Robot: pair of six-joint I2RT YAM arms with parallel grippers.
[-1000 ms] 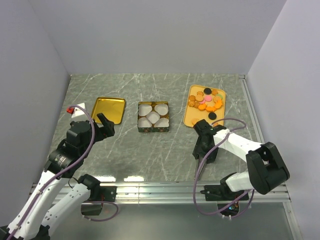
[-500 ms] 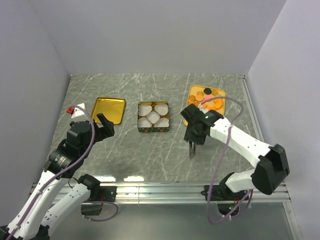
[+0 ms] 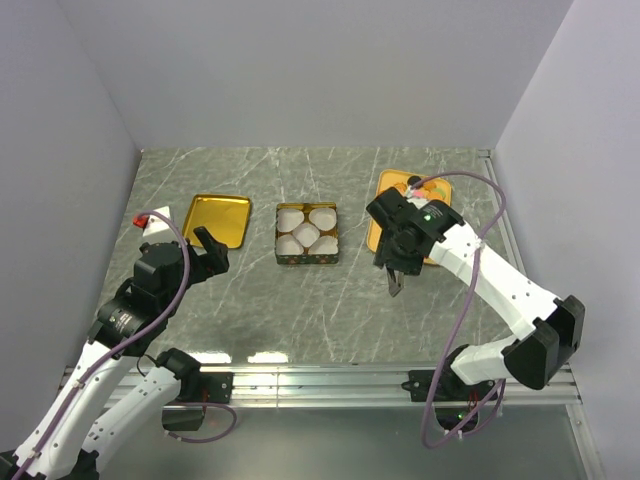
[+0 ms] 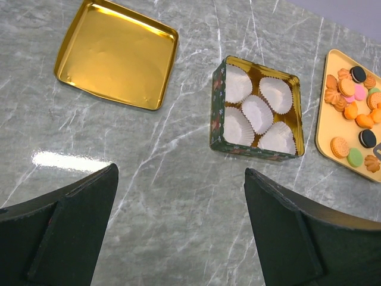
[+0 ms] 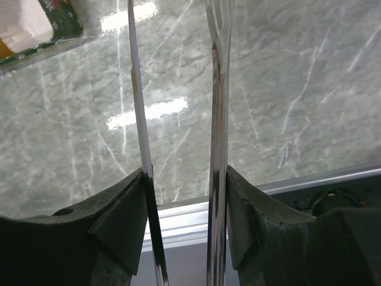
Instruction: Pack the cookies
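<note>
Right arm (image 3: 470,270) has swung up and leftward in the overhead frame: a second ago it lay folded low at centre-right, now it stretches toward the upper centre-right. Its gripper (image 3: 393,287) has risen from the bare surface (image 3: 300,310) and hangs below the left edge of the orange tray (image 3: 376,235). The arm now hides most of the cookies (image 3: 412,183).
</note>
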